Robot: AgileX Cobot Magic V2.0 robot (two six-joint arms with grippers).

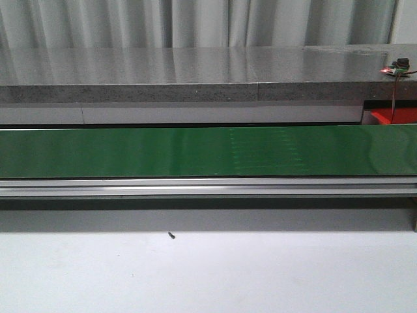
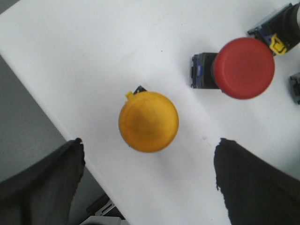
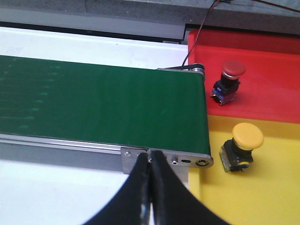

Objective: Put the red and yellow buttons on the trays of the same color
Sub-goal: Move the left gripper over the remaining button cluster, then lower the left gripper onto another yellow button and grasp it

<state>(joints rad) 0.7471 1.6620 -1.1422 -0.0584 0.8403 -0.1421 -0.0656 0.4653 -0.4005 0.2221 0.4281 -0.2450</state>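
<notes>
Yellow button (image 2: 148,121) between spread left hand (image 2: 149,180) fingers, untouched

The red tray (image 1: 393,117) is cut off at the front view's right edge, and the speck (image 1: 171,235) on the desk (image 1: 208,274) is too small to tell.

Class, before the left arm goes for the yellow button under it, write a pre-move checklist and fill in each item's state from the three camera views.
1. Left gripper open, fingers either side of the yellow mushroom-head push button: ok.
2. That button apart from the neighbouring red mushroom-head push button: ok.
3. Right gripper shut and empty: ok.
4. Green conveyor belt free of buttons: ok.
5. Yellow plastic tray has free room beside the yellow button already there: ok.
6. Whether the belt is running: cannot tell.
</notes>
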